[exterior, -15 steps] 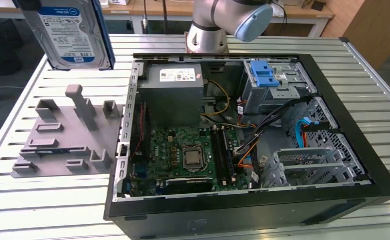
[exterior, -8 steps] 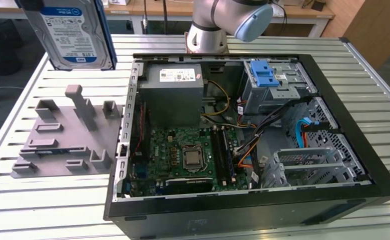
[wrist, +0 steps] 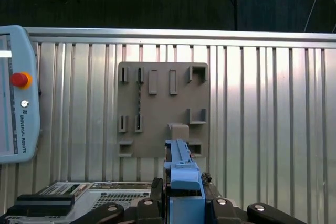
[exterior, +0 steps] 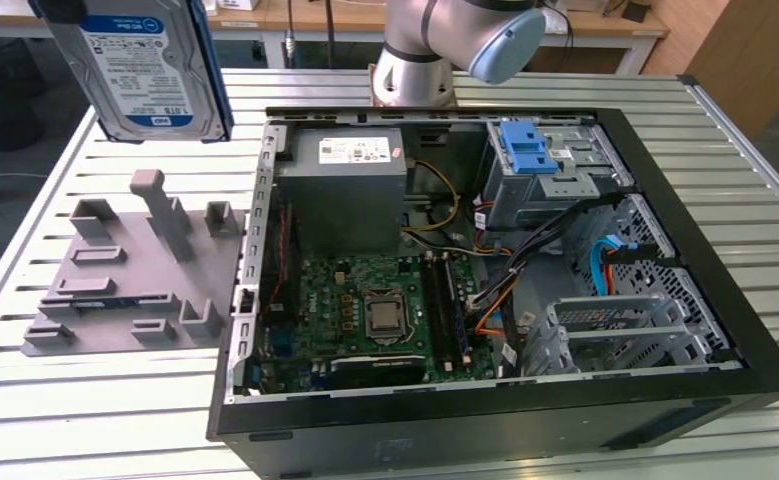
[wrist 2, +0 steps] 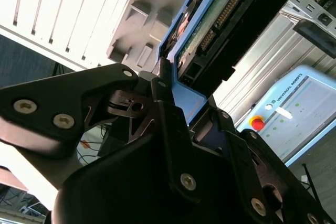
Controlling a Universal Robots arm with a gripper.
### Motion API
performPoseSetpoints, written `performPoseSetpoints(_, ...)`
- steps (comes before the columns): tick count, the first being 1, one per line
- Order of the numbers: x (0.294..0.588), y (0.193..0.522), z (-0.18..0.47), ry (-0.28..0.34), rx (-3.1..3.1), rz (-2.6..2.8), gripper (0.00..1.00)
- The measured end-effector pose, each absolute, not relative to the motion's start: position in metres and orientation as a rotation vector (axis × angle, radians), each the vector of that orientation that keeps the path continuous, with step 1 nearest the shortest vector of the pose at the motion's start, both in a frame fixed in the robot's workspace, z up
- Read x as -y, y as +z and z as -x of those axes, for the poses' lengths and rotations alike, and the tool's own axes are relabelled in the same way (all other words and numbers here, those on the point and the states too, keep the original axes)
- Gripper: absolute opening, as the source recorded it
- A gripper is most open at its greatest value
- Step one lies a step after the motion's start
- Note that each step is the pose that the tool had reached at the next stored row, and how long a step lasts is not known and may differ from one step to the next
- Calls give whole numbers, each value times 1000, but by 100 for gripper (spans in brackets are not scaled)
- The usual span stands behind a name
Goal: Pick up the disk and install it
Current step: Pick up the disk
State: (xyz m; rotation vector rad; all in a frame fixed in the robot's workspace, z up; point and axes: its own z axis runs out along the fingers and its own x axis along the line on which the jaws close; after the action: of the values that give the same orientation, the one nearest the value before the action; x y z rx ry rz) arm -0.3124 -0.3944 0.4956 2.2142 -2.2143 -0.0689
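Slatted metal table [exterior: 96, 400] carries an open computer case [exterior: 496, 425] lying on its side and a grey fixture plate [exterior: 136, 270] with slots and posts, at nine o'clock of the case in the exterior view. Robot arm [exterior: 429, 45] stands at twelve o'clock behind the case.

Disk [exterior: 149, 65] is off the plate, held up in the air roughly upright with its label facing the exterior camera. It sits at about eleven o'clock from the case and above the plate's far end, touching neither.

Gripper [wrist 2: 189, 103] is pinching the disk. In the second wrist view the black fingers [wrist 2: 163, 98] clamp a blue side rail, and the green circuit-board underside of the disk [wrist 2: 220, 9] runs away from them. In the first wrist view the gripper [wrist: 184, 203] holds the disk [wrist: 181, 163] edge-on, with the fixture plate [wrist: 163, 108] flat on the table beyond it.

Inside the case are a grey power-supply box [exterior: 349, 190], a motherboard [exterior: 362, 310], and a drive bay [exterior: 556, 185] with a blue latch piece [exterior: 529, 150] at one o'clock of the case interior. Teach pendant [wrist: 16, 93] lies on the table, well apart from the plate.
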Motion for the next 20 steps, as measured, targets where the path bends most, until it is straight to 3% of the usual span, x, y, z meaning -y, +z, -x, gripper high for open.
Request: performPoseSetpoints(20,403,496,307,-69,2214,-2214,36)
